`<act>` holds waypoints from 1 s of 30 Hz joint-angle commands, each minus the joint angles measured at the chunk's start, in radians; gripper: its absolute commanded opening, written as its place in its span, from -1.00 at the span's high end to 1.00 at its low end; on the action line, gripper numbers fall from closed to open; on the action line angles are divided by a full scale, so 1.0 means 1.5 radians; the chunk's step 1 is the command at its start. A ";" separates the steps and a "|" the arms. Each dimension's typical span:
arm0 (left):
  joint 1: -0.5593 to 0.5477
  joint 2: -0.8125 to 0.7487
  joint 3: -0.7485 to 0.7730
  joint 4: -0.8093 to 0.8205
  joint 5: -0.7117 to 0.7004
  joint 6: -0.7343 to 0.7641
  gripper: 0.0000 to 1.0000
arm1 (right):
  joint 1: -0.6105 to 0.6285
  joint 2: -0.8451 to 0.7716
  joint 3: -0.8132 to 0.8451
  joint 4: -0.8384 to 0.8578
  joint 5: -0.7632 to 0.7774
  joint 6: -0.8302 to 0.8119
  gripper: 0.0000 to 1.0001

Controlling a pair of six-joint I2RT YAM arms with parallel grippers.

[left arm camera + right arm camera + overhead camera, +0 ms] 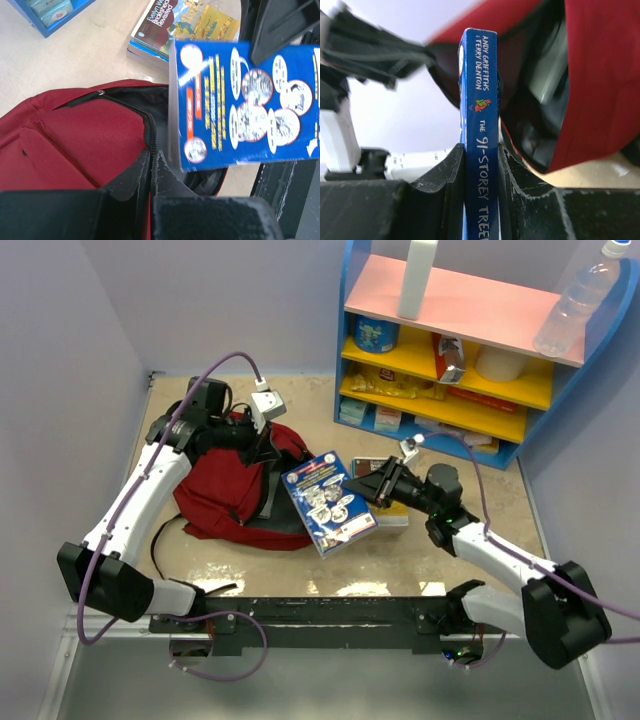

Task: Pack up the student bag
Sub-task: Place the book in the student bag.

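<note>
While my left claw pinched shut on the zippered rim of the student bag — slumped on the table, left of centre — my right claw clamped the blue book tilted, cover up, beside its gaping mouth.

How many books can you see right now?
2: blue book in the right gripper at the student bag's opening; second book flat on the table beyond it, perhaps with more underneath.

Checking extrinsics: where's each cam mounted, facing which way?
Top external: above, behind bases, looking down; left arm, right arm, student bag, blue book.
Left wrist: faces along the shut left gripper pinching the bag's opening edge.
Right wrist: faces along the right gripper clamping the book, toward the bag.
Shared: all show bag and book.
</note>
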State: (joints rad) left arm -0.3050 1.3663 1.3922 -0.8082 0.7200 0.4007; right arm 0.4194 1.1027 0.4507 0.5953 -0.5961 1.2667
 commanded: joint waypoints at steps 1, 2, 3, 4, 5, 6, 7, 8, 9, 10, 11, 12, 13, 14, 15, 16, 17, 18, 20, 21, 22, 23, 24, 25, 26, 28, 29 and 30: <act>-0.001 -0.012 -0.003 0.033 0.009 -0.014 1.00 | 0.029 0.018 0.039 0.124 -0.036 0.029 1.00; -0.001 -0.012 -0.003 0.033 0.008 -0.012 1.00 | 0.030 0.017 0.043 0.111 -0.032 0.020 1.00; 0.000 -0.012 -0.003 0.033 0.009 -0.010 1.00 | 0.032 0.016 0.050 0.055 -0.028 -0.013 1.00; 0.000 -0.012 -0.003 0.030 0.009 -0.009 1.00 | 0.033 0.021 0.064 0.032 -0.024 -0.026 1.00; 0.000 -0.012 -0.003 0.029 0.009 -0.010 1.00 | 0.035 0.027 0.069 0.015 -0.017 -0.035 1.00; -0.001 -0.012 -0.002 0.029 0.010 -0.010 1.00 | 0.036 0.037 0.072 0.006 -0.014 -0.047 1.00; 0.000 -0.012 -0.002 0.027 0.012 -0.009 1.00 | 0.039 0.065 0.074 0.012 -0.011 -0.048 1.00; -0.001 -0.012 0.000 0.026 0.014 -0.010 1.00 | 0.043 0.082 0.076 0.019 -0.007 -0.047 1.00; -0.001 -0.013 0.002 0.026 0.015 -0.009 1.00 | 0.050 0.104 0.083 0.044 -0.003 -0.044 1.00; 0.000 -0.014 0.002 0.025 0.015 -0.010 1.00 | 0.056 0.147 0.091 0.059 -0.005 -0.043 1.00; 0.000 -0.014 0.006 0.024 0.016 -0.011 1.00 | 0.067 0.174 0.104 0.077 -0.007 -0.043 1.00; 0.000 -0.014 0.008 0.022 0.015 -0.010 1.00 | 0.074 0.195 0.130 0.085 -0.011 -0.042 1.00; 0.000 -0.014 0.009 0.018 0.015 -0.011 1.00 | 0.081 0.215 0.143 0.090 -0.010 -0.043 1.00; 0.000 -0.014 0.012 0.015 0.015 -0.010 1.00 | 0.093 0.250 0.157 0.092 -0.008 -0.044 1.00; 0.000 -0.016 0.013 0.013 0.013 -0.009 1.00 | 0.096 0.265 0.181 0.092 -0.005 -0.046 1.00; 0.000 -0.018 0.014 0.011 0.013 -0.008 1.00 | 0.099 0.286 0.190 0.090 0.003 -0.048 1.00; 0.000 -0.019 0.015 0.010 0.012 -0.008 1.00 | 0.102 0.293 0.197 0.083 0.012 -0.051 1.00; 0.000 -0.022 0.016 0.009 0.012 -0.008 1.00 | 0.103 0.302 0.216 0.073 0.027 -0.057 1.00; -0.001 -0.022 0.018 0.003 0.013 -0.005 1.00 | 0.108 0.324 0.238 0.050 0.039 -0.069 1.00; -0.001 -0.022 0.018 0.002 0.014 -0.005 1.00 | 0.109 0.332 0.260 0.052 0.045 -0.067 1.00; -0.001 -0.021 0.020 -0.001 0.015 -0.004 1.00 | 0.111 0.344 0.271 0.055 0.050 -0.065 1.00; 0.000 -0.018 0.025 -0.004 0.015 0.000 1.00 | 0.115 0.368 0.298 0.065 0.053 -0.054 1.00; 0.000 -0.014 0.030 -0.015 0.015 0.003 1.00 | 0.116 0.379 0.310 0.074 0.053 -0.046 1.00; 0.000 -0.012 0.035 -0.021 0.016 0.004 1.00 | 0.116 0.395 0.321 0.089 0.053 -0.034 1.00; -0.001 -0.010 0.045 -0.025 0.015 0.006 1.00 | 0.116 0.409 0.333 0.117 0.052 -0.007 1.00; -0.001 -0.009 0.050 -0.032 0.017 0.007 1.00 | 0.120 0.452 0.379 0.127 0.054 0.007 1.00; -0.001 -0.010 0.053 -0.033 0.016 0.007 1.00 | 0.127 0.463 0.411 0.111 0.064 0.004 1.00; 0.000 -0.011 0.054 -0.035 0.016 0.007 1.00 | 0.131 0.485 0.425 0.100 0.073 0.000 1.00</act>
State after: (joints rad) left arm -0.3050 1.3659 1.4162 -0.8501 0.7174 0.4049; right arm 0.5949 1.7794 0.9451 0.6342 -0.5396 1.2110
